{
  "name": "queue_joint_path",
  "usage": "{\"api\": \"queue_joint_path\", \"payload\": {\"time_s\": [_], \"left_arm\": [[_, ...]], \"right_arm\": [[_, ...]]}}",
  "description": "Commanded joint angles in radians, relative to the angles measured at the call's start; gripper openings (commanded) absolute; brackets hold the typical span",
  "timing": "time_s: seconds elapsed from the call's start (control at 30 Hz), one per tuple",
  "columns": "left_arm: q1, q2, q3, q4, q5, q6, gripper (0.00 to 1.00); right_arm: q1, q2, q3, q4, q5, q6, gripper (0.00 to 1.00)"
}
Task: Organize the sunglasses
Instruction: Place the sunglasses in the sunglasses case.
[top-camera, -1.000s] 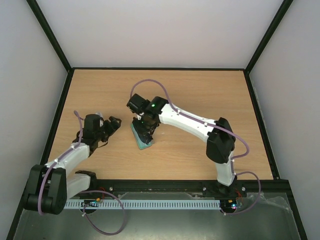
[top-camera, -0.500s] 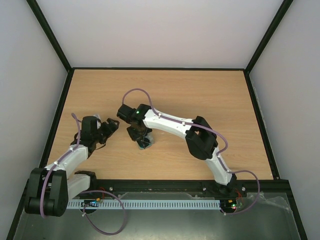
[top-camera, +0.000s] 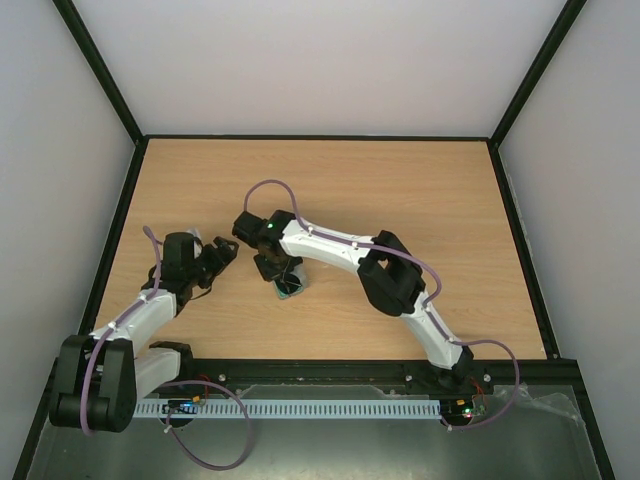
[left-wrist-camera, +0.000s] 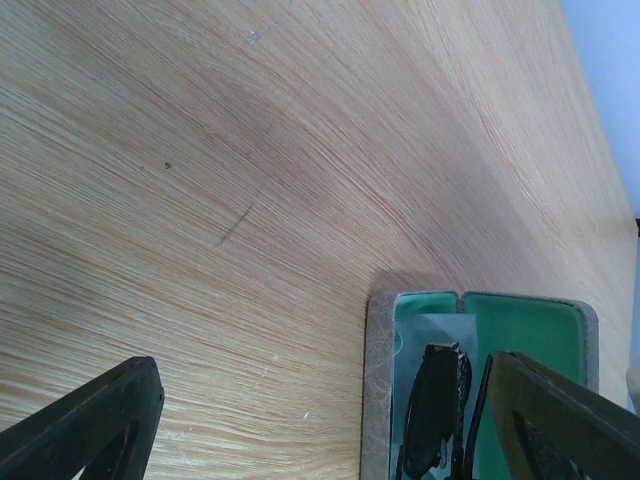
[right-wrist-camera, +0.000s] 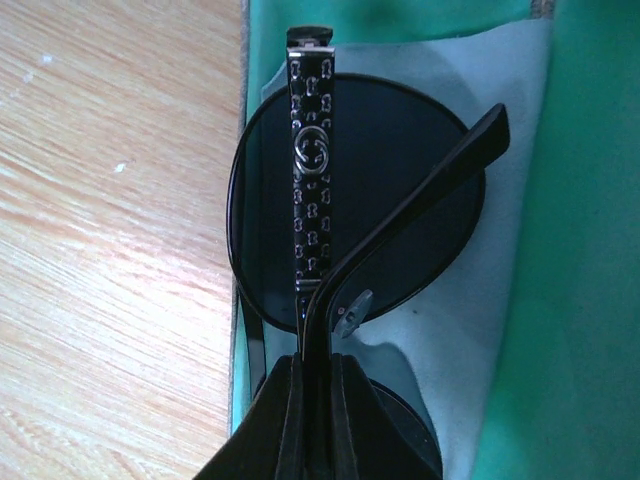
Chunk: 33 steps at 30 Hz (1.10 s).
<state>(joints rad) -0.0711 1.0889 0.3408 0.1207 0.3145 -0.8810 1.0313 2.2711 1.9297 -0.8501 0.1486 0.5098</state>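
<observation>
The sunglasses (right-wrist-camera: 360, 190) are folded, one patterned arm crossing the dark lens, and lie over the light blue cloth (right-wrist-camera: 505, 230) inside the open case (right-wrist-camera: 590, 330); contact with the cloth cannot be confirmed. The right pincer (right-wrist-camera: 317, 368) is clenched on the thin frame at the 6 o'clock edge of the lens, a hold judged to suit lowering the pair flat into the green lining. Bare bench (right-wrist-camera: 100, 250) shows at 9 o'clock. The left pincer (left-wrist-camera: 322, 380) stands released and empty at 10 o'clock of the case in the overhead view, apart from it, probably placed to steady or shut it.
</observation>
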Motion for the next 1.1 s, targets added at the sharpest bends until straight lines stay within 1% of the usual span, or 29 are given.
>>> {"api": "queue_joint_path", "payload": {"time_s": [0.0,0.2,0.53,1.07], "left_arm": [[0.007,0.005,-0.009,0.001,0.009,0.011,0.92],[0.007,0.009,-0.012,0.009,0.01,0.01,0.91],[0.007,0.02,-0.018,0.022,0.018,0.012,0.91],[0.005,0.031,-0.026,0.04,0.021,0.01,0.91]], "right_arm": [[-0.02,0.022,0.035,-0.023,0.023,0.009,0.01],[-0.027,0.03,0.04,-0.018,0.038,0.012,0.01],[-0.026,0.057,0.035,-0.002,0.004,0.002,0.01],[0.011,0.057,0.039,-0.006,-0.001,-0.083,0.02]]}}
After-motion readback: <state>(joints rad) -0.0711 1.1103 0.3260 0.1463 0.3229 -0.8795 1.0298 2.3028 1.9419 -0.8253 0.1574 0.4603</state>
